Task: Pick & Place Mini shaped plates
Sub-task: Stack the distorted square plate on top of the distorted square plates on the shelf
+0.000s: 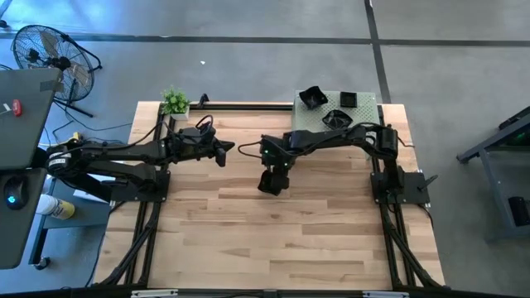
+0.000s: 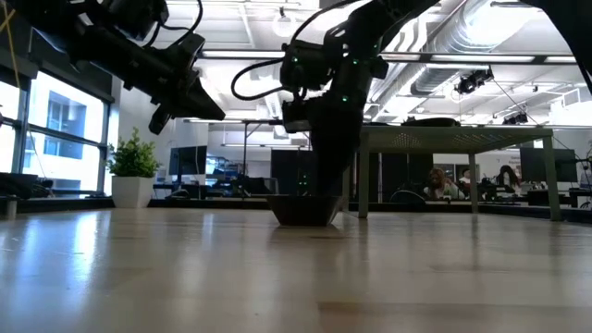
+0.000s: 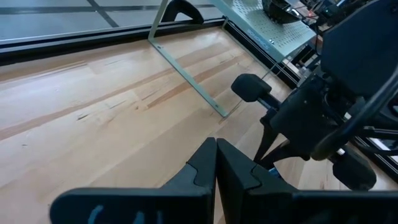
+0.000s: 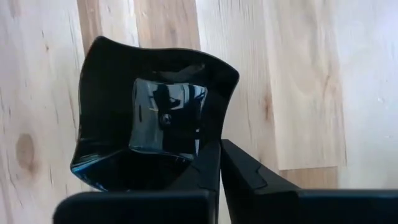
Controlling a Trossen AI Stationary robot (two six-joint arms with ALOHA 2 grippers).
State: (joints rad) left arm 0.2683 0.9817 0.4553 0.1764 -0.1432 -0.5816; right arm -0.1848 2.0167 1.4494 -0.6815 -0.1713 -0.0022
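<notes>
A: While the left gripper point(image 1: 225, 151) hangs pinched shut and empty over the table point(image 1: 273, 240), the right gripper point(image 1: 272, 184) at mid-table has its jaws clamped on a black plate's point(image 4: 146, 118) rim.

B: Plate looks like it's touching the wood. That thin edge grip on glossy stuff could slip or tip it, imo.

Glossy dish on pale wood

You see a glossy black wavy-edged square dish point(image 4: 149, 115), mirror-smooth, on the light, matt, grained wooden plank tabletop point(image 4: 298, 81); at one o'clock stands a pale green perforated stand point(image 1: 308, 117), matt like painted metal.
</notes>
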